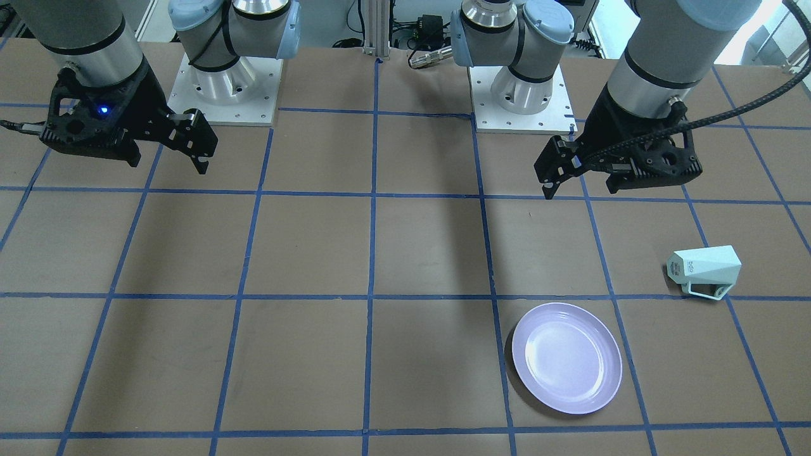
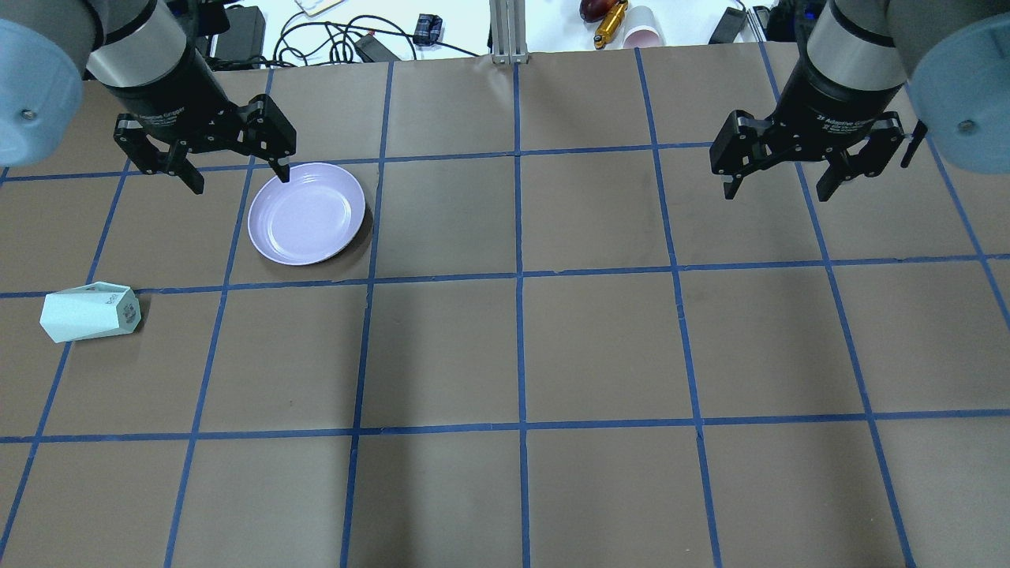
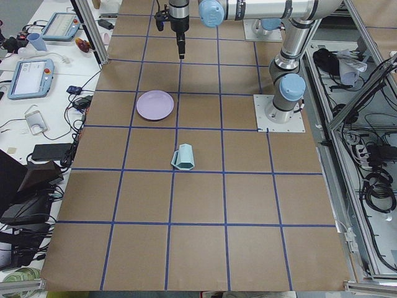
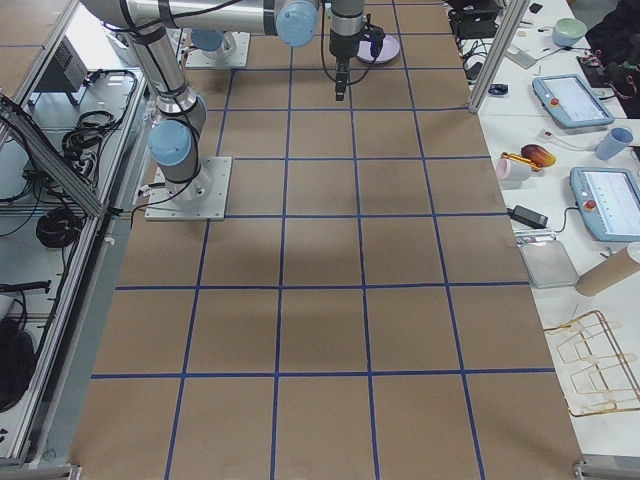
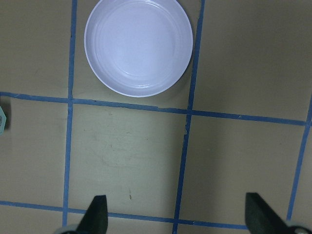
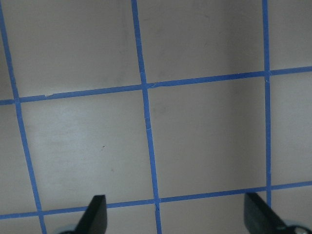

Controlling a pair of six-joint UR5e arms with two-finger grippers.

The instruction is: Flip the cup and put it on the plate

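Starting with the front-facing view, the small mint-green faceted cup (image 1: 703,271) lies on its side on the brown gridded worktop (image 1: 317,253). Its printed base points to 9 o'clock and its angular handle is low, towards 6 o'clock. It sits at about 2 o'clock from the round glossy lavender plate (image 1: 566,358), well apart from it. The left hand (image 1: 580,182) and right hand (image 1: 168,158) both hang above the worktop with nothing in them.

From overhead, the cup (image 2: 91,313) is at 8 o'clock from the plate (image 2: 308,213). The left hand (image 2: 239,180) has its fingers spread and appears at the plate's 10 o'clock edge. The right hand (image 2: 777,193), also spread, is far off at 3 o'clock.

The left side view shows the cup (image 3: 184,156) one grid square nearer the camera than the plate (image 3: 155,105), at its 5 o'clock.

In the left wrist view, the spread left hand (image 5: 178,217) looks down on the bare plate (image 5: 139,46) at 11 o'clock. Only a sliver of the cup (image 5: 2,121) shows, at 9 o'clock.

The right wrist view shows the right hand (image 6: 175,217) spread over bare grid.

I judge that the task has not started and the step in hand is the approach. The left hand is the nearer one. Its next move is to travel over the cup, come down, close across the faceted body clear of the handle, turn the cup mouth-up, and carry it to the plate.
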